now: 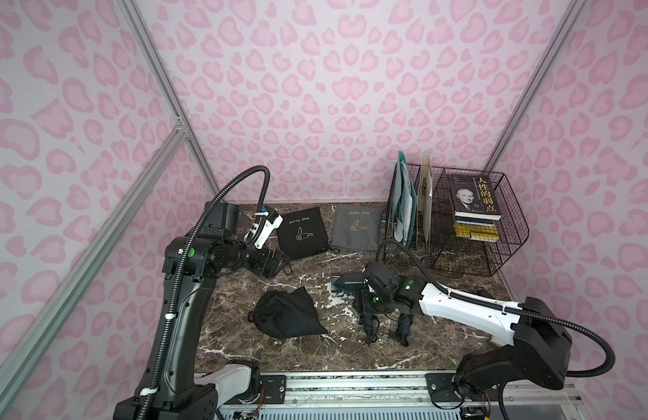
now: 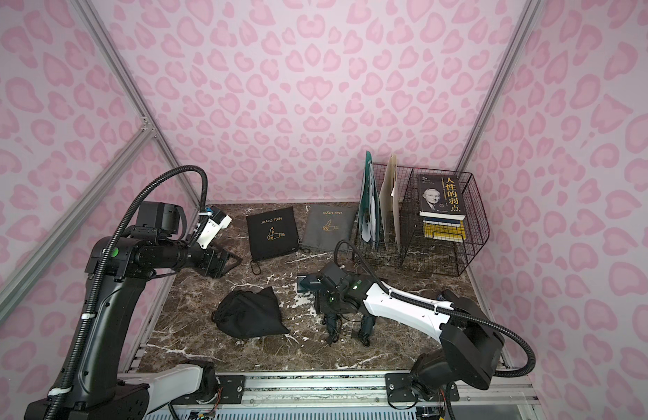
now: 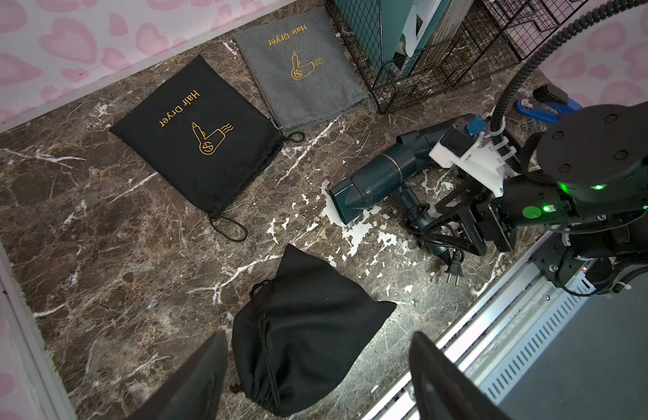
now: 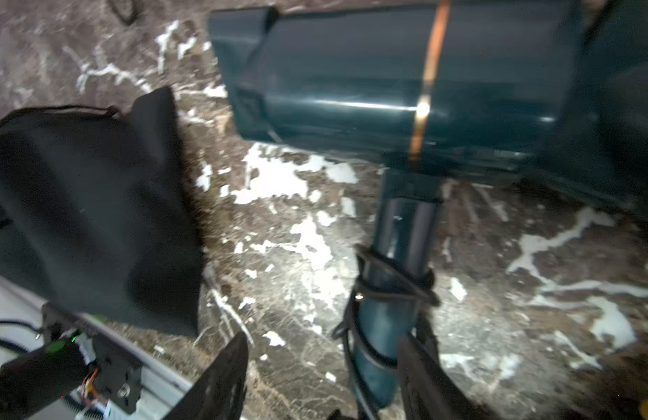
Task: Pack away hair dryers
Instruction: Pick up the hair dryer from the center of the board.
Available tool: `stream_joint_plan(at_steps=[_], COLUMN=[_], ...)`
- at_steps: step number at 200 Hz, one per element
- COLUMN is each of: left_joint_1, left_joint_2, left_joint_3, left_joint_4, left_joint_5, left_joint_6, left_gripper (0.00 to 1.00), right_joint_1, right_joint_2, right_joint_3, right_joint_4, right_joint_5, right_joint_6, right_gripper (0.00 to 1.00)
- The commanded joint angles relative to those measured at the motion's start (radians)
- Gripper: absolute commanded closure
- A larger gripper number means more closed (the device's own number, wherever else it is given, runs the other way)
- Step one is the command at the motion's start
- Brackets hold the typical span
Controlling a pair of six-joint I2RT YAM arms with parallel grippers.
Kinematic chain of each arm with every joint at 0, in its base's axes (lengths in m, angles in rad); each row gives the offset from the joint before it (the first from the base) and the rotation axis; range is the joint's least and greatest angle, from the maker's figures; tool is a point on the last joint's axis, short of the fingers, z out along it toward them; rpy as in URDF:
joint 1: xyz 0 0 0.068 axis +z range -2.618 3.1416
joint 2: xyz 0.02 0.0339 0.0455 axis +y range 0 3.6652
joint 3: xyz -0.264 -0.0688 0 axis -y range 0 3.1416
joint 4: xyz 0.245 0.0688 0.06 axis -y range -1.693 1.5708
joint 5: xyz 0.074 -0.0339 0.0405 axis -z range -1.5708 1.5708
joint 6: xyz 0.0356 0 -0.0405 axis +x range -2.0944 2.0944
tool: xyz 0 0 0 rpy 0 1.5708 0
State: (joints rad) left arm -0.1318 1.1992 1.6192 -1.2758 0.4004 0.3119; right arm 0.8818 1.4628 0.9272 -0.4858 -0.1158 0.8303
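Note:
Two dark teal hair dryers lie side by side right of the table's middle. The nearer one (image 3: 380, 178) shows its barrel (image 1: 346, 282) and a thin gold band (image 4: 424, 109). The other dryer (image 3: 420, 140) is largely hidden under my right arm. My right gripper (image 4: 322, 340) is open low over the nearer dryer's cord-wrapped handle (image 4: 384, 327). The handle stands between the jaws, close to one finger, with a wide gap to the other. My left gripper (image 3: 319, 336) hangs open and empty at the left, above the table (image 1: 279, 263). A bulging black pouch (image 1: 286, 320) lies below it.
A flat black pouch (image 1: 302, 232) and a flat grey pouch (image 1: 357, 227) lie at the back. A wire file rack (image 1: 406, 218) and a wire basket (image 1: 511, 232) with stacked books stand back right. A blue stapler (image 3: 544, 107) lies near them. A metal rail (image 1: 351, 389) runs along the front.

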Motion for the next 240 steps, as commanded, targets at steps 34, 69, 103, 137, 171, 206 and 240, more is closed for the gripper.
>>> stream_joint_plan(at_steps=[34,69,103,137,171,206,240], left_joint_1=[-0.003,-0.004,-0.004,-0.004,-0.005,-0.005,-0.005], left_joint_2=[-0.034,-0.053,-0.07,-0.082,-0.088,-0.084,-0.077], left_joint_3=[-0.051,-0.075,-0.087,-0.09,-0.09,-0.078,-0.035], left_joint_4=[0.069,0.064,0.054,0.043,0.034,0.017,0.006], left_joint_5=[0.03,0.029,0.027,0.026,0.028,0.035,0.034], left_joint_6=[-0.001,-0.009,-0.005,-0.004,-0.004,-0.011,-0.017], left_gripper=[0.19,0.19,0.19,0.19,0.19,0.19,0.19], right_joint_1=[-0.003,-0.003,-0.002,0.006,0.008,0.016,0.026], right_joint_2=[0.061,0.136,0.191,0.23,0.247,0.253,0.213], right_joint_3=[-0.073,-0.031,-0.006,-0.003,-0.006,-0.025,-0.036], right_joint_4=[0.111,0.062,0.052,0.055,0.043,0.053,0.106], right_joint_5=[0.065,0.12,0.14,0.149,0.179,0.209,0.206], right_joint_6=[0.109,0.091,0.074,0.07,0.066,0.062,0.028], right_gripper=[0.34,0.35,0.38,0.41,0.49,0.71,0.83])
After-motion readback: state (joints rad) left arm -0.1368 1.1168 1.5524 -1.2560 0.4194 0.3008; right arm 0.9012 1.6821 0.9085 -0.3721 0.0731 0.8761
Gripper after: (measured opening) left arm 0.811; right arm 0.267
